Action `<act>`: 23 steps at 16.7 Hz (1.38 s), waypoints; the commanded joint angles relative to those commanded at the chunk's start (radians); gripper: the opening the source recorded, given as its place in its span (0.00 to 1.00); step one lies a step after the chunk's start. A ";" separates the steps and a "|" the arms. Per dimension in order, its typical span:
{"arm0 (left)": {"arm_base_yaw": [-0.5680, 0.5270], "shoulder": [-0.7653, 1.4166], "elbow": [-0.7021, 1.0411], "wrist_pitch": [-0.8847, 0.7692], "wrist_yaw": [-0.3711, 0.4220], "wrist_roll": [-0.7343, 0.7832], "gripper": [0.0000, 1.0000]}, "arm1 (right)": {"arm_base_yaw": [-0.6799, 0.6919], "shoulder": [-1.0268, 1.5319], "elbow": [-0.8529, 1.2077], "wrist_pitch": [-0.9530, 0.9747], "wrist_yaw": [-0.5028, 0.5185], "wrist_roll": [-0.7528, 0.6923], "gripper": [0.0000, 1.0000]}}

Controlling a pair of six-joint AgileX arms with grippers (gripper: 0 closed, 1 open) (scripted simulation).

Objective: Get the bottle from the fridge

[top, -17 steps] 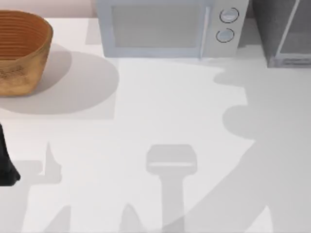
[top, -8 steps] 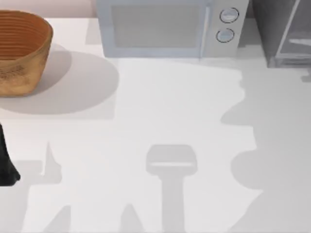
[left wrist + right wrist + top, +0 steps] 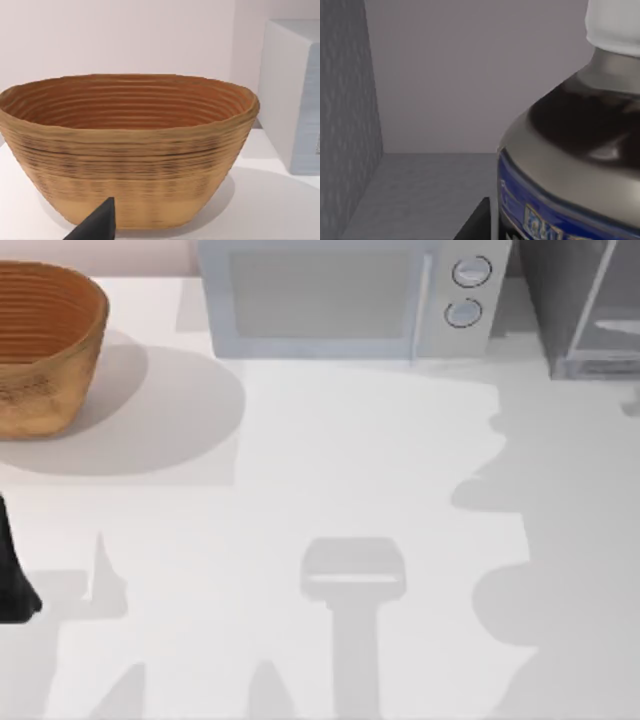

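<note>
Our right fingers (image 3: 472, 225) sit beside the bottle (image 3: 560, 165) inside the fridge (image 3: 580, 310) at 1 o'clock; grip unreadable; a nudge could topple it.

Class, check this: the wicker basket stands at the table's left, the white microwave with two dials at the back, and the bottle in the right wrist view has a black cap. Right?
Not quite. The bottle has a white cap, as the right wrist view shows. The rest holds: in the top view the basket stands at the table's left and the microwave with two dials at the back.

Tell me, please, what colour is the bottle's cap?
White; the cap shows best in the right wrist view.
</note>
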 joint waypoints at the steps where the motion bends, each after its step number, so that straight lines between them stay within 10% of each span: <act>1: 0.000 0.000 0.000 0.000 0.000 0.000 1.00 | 0.004 -0.018 -0.009 -0.012 0.003 -0.001 0.00; 23: 0.000 0.000 0.000 0.000 0.000 0.000 1.00 | 0.296 -1.746 -0.766 -0.961 0.271 -0.015 0.00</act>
